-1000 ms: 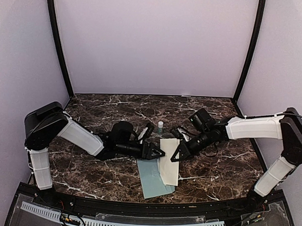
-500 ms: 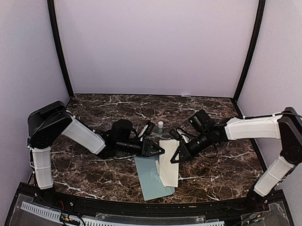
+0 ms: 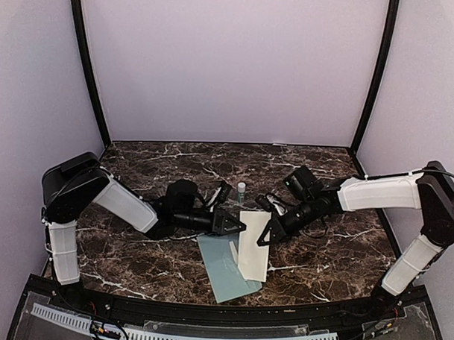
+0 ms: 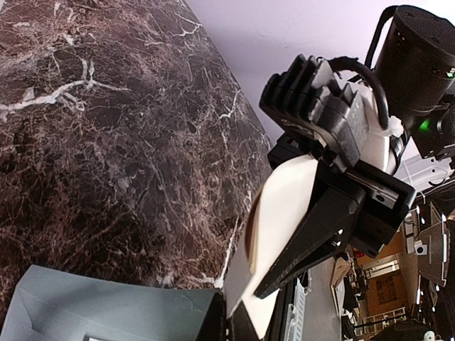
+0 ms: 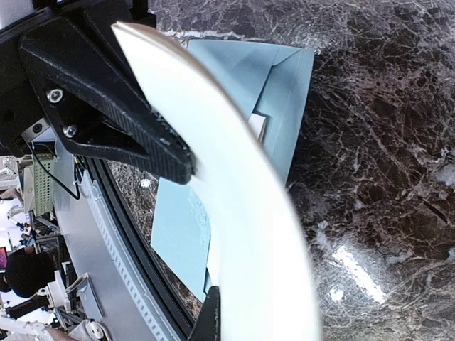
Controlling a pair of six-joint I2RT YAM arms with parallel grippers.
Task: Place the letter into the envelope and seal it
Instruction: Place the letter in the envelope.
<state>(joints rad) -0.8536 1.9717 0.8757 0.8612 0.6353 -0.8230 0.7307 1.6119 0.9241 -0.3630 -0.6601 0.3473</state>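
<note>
Top view: letter (image 3: 254,253) lies partly over envelope (image 3: 220,270) on table (image 3: 328,255), mid-table. Left hand (image 3: 240,226) closed at letter's left edge, apparently pinching it. Right hand (image 3: 263,237) clamped on letter's right edge.

Left wrist: letter (image 4: 281,206) bowed in right hand's grip; envelope (image 4: 106,312) flat below.

Right wrist: envelope (image 5: 277,78) flap appears open, letter arching across it.

Judgement: insertion not yet begun. Left should lift pocket mouth; right should feed letter's edge in squarely and slowly, without buckling sheet.

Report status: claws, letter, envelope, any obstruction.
Right claw shut on letter, sheet bowed. Left claw shut at letter's left edge, hold unclear. Letter overlaps envelope, not inside. Glue stick stands apart, behind.
</note>
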